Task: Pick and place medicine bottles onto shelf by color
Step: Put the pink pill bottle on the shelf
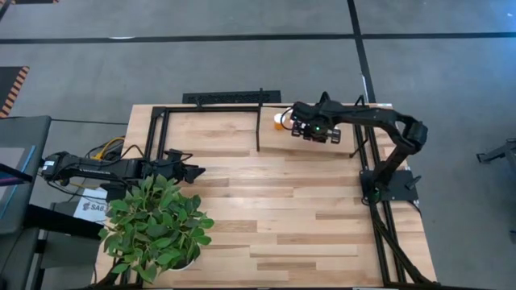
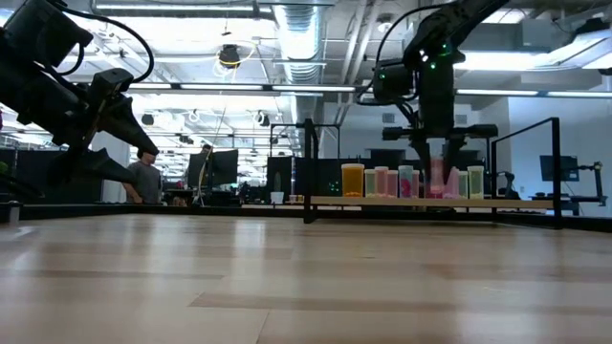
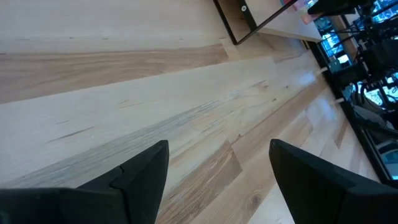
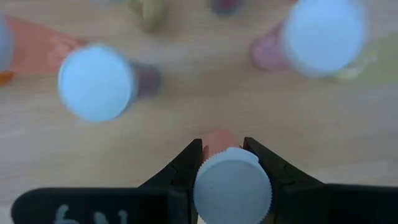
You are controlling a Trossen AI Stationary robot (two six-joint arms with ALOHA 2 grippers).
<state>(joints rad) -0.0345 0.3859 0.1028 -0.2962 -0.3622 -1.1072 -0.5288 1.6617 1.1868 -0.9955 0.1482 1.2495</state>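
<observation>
Pink vial (image 4: pixel 231 186), white-capped, clamped between right gripper (image 4: pixel 222 163) fingers above shelf (image 2: pixel 516 203), more vials close around. Left gripper (image 3: pixel 217 177) spread wide, holding nothing, over bare tabletop (image 3: pixel 124 93).

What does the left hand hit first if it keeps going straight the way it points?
Probably the bare tabletop: the open left hand tilts down at it. The black-framed shelf lies farther ahead, though depth is unclear.

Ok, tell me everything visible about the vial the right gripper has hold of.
The vial is small, with a ribbed white round cap and a pink-orange body just showing beneath it. It stands upright, clamped at the cap between the right gripper's two dark fingers. In the low view it hangs among the row of vials on the shelf; whether its base touches the board cannot be told.
</observation>
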